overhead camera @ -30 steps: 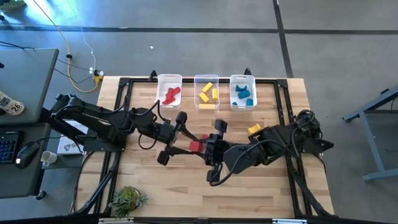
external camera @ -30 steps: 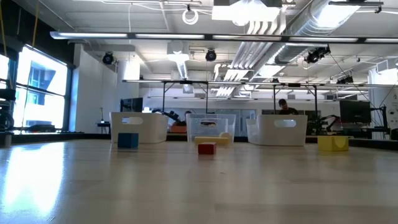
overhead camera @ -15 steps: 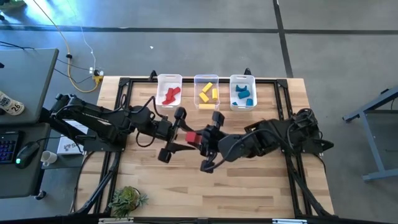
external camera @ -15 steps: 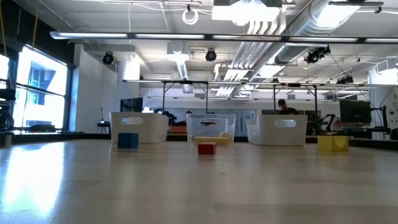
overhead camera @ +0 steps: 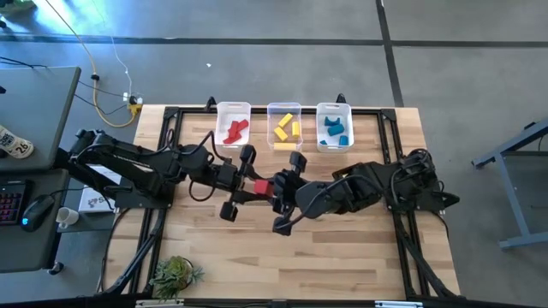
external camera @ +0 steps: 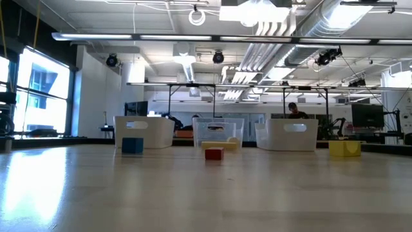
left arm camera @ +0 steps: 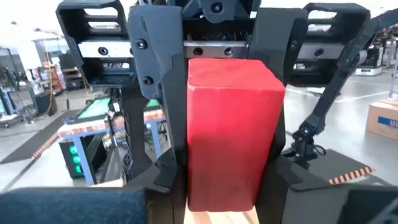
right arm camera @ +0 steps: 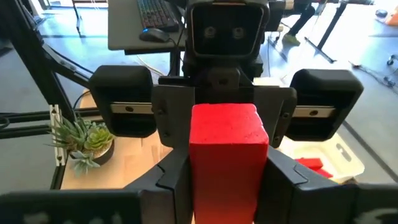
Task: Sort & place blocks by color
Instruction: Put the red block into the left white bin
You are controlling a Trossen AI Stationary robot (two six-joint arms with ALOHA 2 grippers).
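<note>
One red block hangs between my two grippers over the middle of the table. My left gripper reaches in from the table's left and my right gripper from the right; both are shut on it, facing each other. The left wrist view shows the block filling the centre, with the right gripper's fingers flanking its far part. In the low view three other blocks rest on the table before the bins: blue, red, yellow. My left gripper pinches the red block's left end between its two fingers, coming in about level from the table's left. The block is off the table. My right gripper pinches the block's right end between its two fingers, coming in about level from the table's right. The block spans the gap between both grippers.
Three small clear bins stand in a row at the far edge: one with red blocks, one with yellow, one with blue. A small potted plant sits at the near left corner. Bare wood lies near the front edge.
My right gripper has carried the red block toward the table's left and a little toward the far edge, into my left gripper's open fingers. My left gripper has closed on the block, so both grippers now have it.
</note>
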